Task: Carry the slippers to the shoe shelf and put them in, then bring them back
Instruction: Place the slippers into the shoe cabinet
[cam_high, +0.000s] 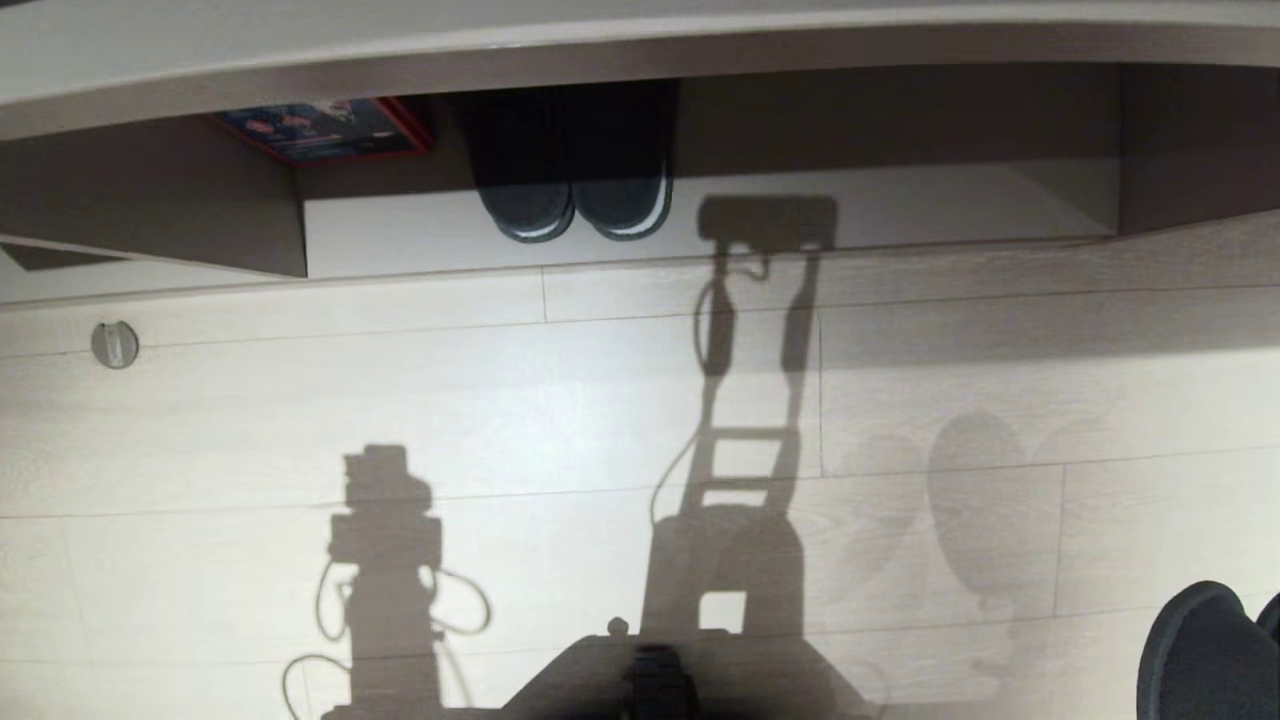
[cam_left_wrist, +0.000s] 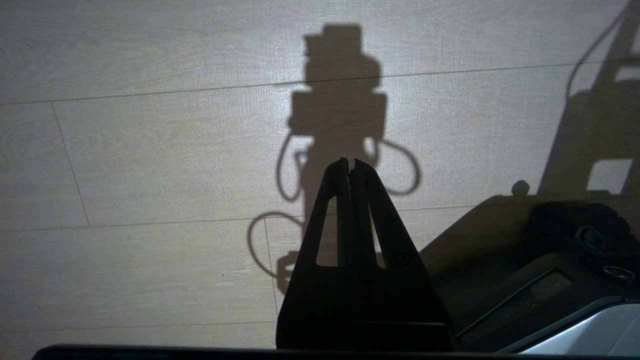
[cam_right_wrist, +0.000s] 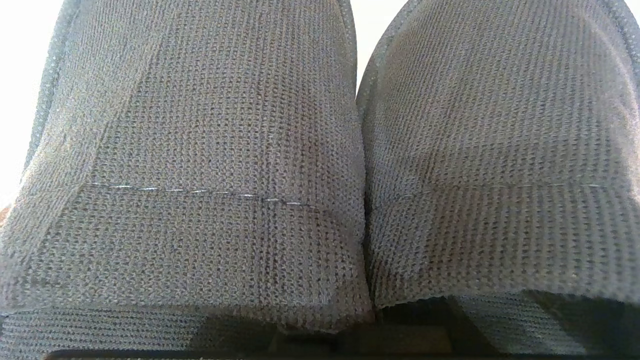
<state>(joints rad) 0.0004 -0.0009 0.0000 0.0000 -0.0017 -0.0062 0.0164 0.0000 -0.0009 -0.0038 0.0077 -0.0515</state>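
Pale wood-grain plank floor (cam_high: 300, 420) across most of the head view, crossed by thin board seams and by grey shadows (cam_high: 385, 560) of the robot's own arms and cables.

Along the far edge, a pale wood-grain built-in unit with a low open cubby, the shoe shelf (cam_high: 900, 225): light base board, shadowed inside, upright divider at its left end.

At the near edge, centre, the dark rounded robot base (cam_high: 660, 680), seen again from the left wrist.

Pair of plain dark charcoal knit slippers (cam_right_wrist: 200, 175) side by side and touching, broad upper bands filling the right wrist view, a thin line of pale stitching across each. In the head view, only dark rounded ends (cam_high: 1200, 650) in the near right corner, well apart from the shoe shelf. Not inside the cubby.

Right pincer closed, by all appearance gripping the slippers at the band edge nearest its camera. Fingers themselves hidden under the fabric.

Inside the shoe shelf, left of centre, a second pair of dark slippers (cam_high: 570, 190) with white stripes at the sole edge, toes out onto the base board.

Left pincer (cam_left_wrist: 351, 162) closed, black fingertips together, empty, hanging over bare floor beside the robot base.

Flat box (cam_high: 320, 130), red-edged with a blue printed face, in the cubby just left of the second pair.

Small round grey disc (cam_high: 115, 344) set in the floor, far left.
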